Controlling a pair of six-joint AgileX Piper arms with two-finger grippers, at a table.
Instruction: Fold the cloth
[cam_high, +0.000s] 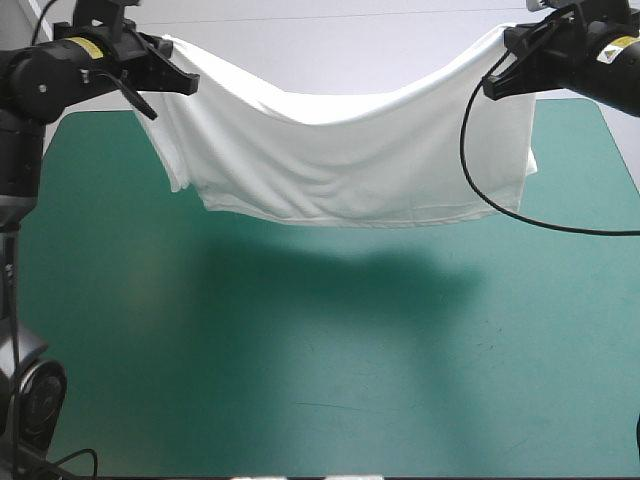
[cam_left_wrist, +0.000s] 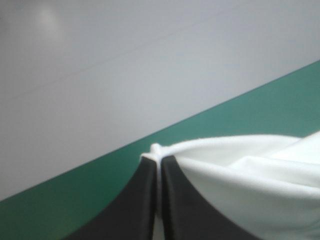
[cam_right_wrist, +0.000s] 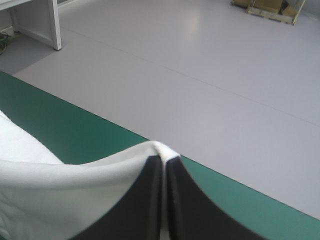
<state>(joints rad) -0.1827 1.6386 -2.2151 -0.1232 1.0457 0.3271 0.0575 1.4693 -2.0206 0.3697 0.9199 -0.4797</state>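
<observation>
Nearest us on the left wrist view: the left gripper (cam_left_wrist: 158, 160), its black fingers (cam_left_wrist: 135, 200) all but closed, w/ a thin white edge of the T-shirt (cam_high: 350, 165) pinched between the tips. Same story on the other side. The right gripper (cam_right_wrist: 164, 160) has its fingers pressed nearly together on a fold of cloth that wraps over the tips.

Outward from both grips, the fabric falls away toward the middle. From the high view we see the T-shirt hung between the two arms like a banner, the left gripper over the table's far-left corner and the right one over the far-right corner. Upper edge sags in the centre, so it's not fully taut. Lower hem looks clear of the teal-green cover (cam_high: 320, 380); a soft shadow (cam_high: 330, 270) lies on the cover under it, approx. mid-table.

Our read: we're in the lift-and-spread step, no fold made yet. Next move prob. calls for lowering both arms together, hem touching down first, then drawing the cloth so it lies flat w/o creases. We'd want the grips kept level and a bit wider apart to take out the sag, else the middle may bunch on landing.
</observation>
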